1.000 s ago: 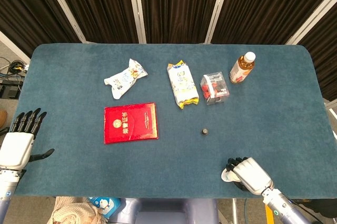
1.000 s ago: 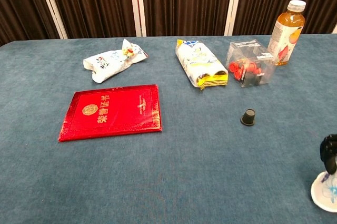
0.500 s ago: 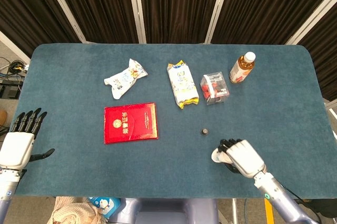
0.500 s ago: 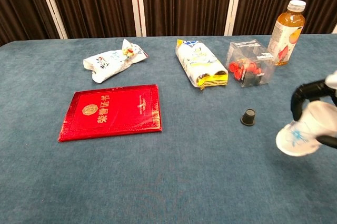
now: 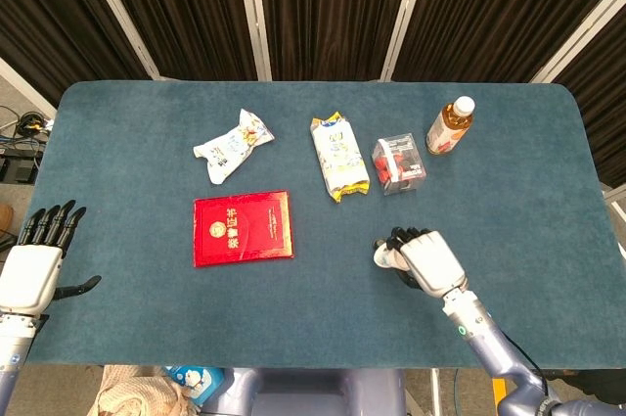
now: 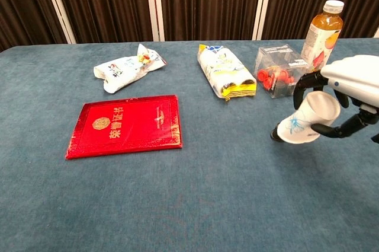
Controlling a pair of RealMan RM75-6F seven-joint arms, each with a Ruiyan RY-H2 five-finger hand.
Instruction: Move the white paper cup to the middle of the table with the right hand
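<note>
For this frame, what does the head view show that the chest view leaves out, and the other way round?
Only the head view shows the left hand, open beside the table's left edge, and the whole table. Only the chest view shows the paper cup tilted and lifted off the cloth, with its blue print, and a small black cap partly hidden behind it. Both show the right hand holding the cup, the red booklet, two snack bags, a clear box and a bottle.

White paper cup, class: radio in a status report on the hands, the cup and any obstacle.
Right hand holds white paper cup, tilted, off table. Left hand open at table edge. Small black cap right beside cup.
</note>
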